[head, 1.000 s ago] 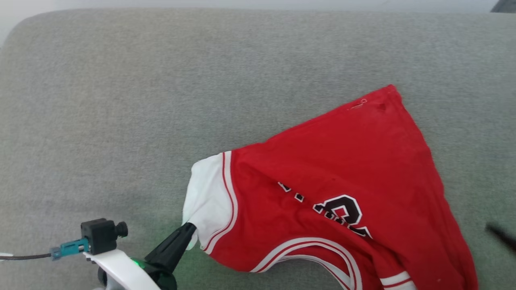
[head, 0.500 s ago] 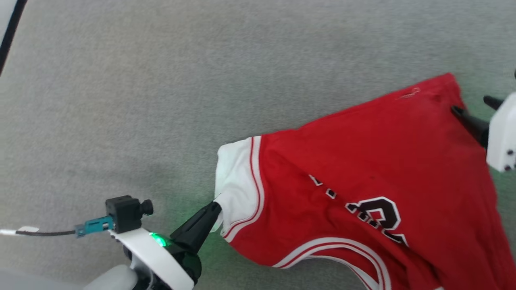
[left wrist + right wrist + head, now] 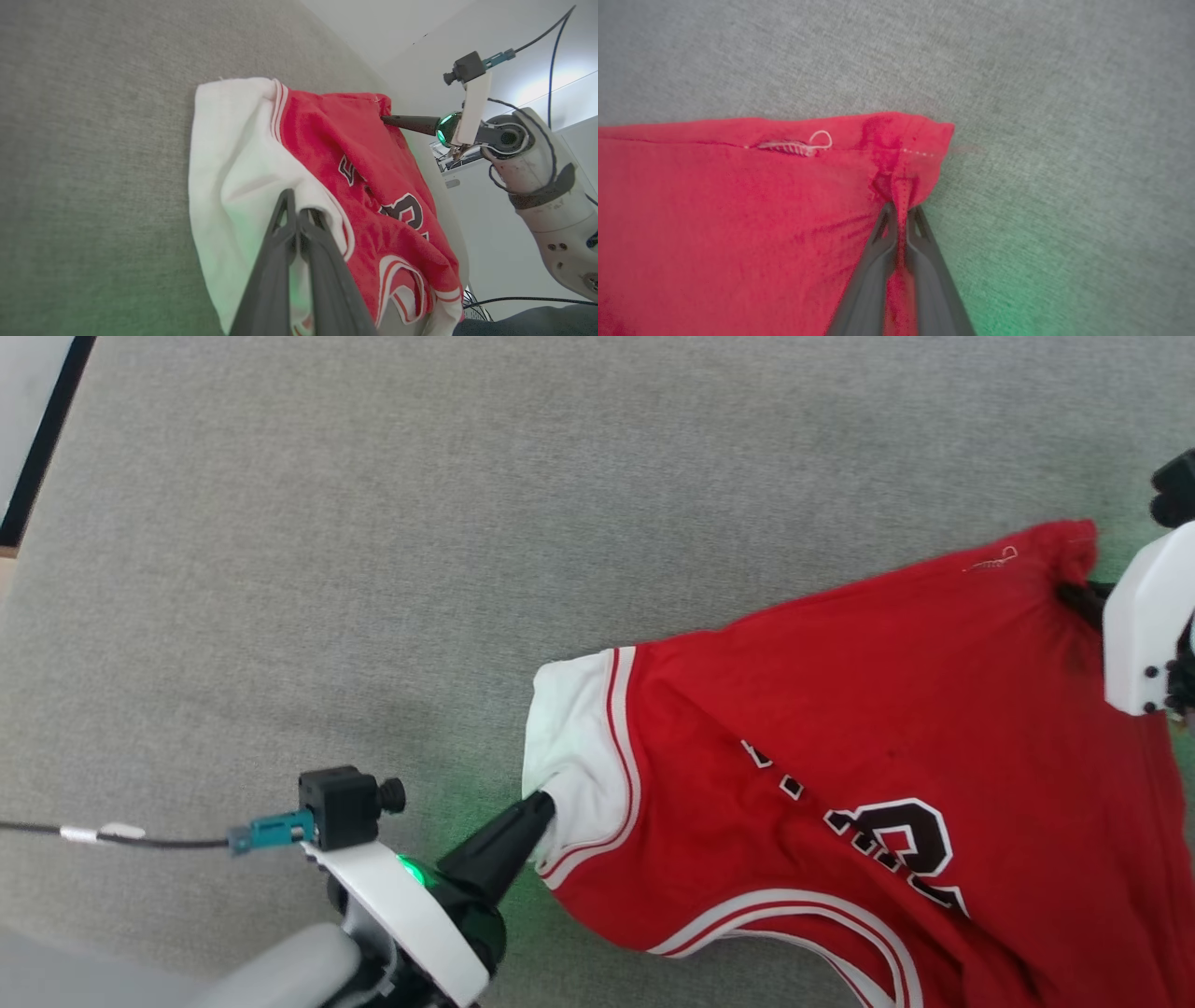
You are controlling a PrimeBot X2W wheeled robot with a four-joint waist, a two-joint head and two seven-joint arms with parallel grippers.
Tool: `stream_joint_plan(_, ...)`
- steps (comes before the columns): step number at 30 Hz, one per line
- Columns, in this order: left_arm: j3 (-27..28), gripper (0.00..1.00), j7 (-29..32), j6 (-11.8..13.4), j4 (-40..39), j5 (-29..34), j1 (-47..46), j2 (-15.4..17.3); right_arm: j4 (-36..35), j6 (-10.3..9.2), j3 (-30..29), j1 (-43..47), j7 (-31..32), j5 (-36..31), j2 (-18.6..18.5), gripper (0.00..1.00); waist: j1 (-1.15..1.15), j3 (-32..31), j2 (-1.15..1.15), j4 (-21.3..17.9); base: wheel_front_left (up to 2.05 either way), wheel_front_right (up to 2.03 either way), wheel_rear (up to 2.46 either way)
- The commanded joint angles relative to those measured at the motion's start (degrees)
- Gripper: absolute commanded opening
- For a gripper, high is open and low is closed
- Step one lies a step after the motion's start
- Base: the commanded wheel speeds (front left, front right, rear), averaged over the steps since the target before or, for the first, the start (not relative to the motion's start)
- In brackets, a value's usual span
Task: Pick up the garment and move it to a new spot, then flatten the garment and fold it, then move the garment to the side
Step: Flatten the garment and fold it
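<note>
On grey surface (image 3: 373,569), garment (image 3: 840,709) is being held at two points: white sleeve (image 3: 574,737) being pinched by left gripper (image 3: 296,210), red hem corner (image 3: 920,135) being pinched by right gripper (image 3: 900,207). Advised: both ends being raised together, tension being shared evenly, thin bites being watched for slip.

From your head camera, the garment (image 3: 840,728) lies on the padded surface (image 3: 420,523), spread from centre toward 4 o'clock. Your left gripper (image 3: 544,800) meets its sleeve (image 3: 574,737) from 7 o'clock (tips touching cloth). Your right gripper (image 3: 1075,597) sits on its far corner (image 3: 1064,546) at 2 o'clock.
</note>
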Motion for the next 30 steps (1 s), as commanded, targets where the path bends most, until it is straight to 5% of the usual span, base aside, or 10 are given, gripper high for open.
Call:
stream_joint_plan(1,-0.84,0.00,-0.12,0.14,1.40,0.17,-1.83,0.87,2.55,-0.05,1.09,0.80,-0.97,0.16,0.96,0.00,0.00,-0.46,0.00,-0.95,0.00,0.00,0.00)
stream_joint_plan(9,-1.99,0.00,0.57,0.14,9.04,-0.09,-14.58,3.66,9.56,-0.09,-6.52,-8.79,-12.36,-2.08,4.90,0.00,0.00,-1.20,0.00,-5.34,0.00,0.00,0.00)
stream_joint_plan(19,8.16,0.00,1.92,0.14,24.64,-6.49,-40.16,0.69,18.19,-0.06,-13.28,-26.74,-25.13,-7.41,11.36,0.00,0.00,2.03,0.00,-12.28,0.00,0.00,0.00)
stream_joint_plan(30,16.85,0.00,-0.28,0.16,37.34,-0.55,-60.51,-0.28,25.65,-0.15,-18.20,-42.69,-38.70,-9.74,15.97,0.00,0.00,1.22,0.00,-16.53,0.00,0.00,0.00)
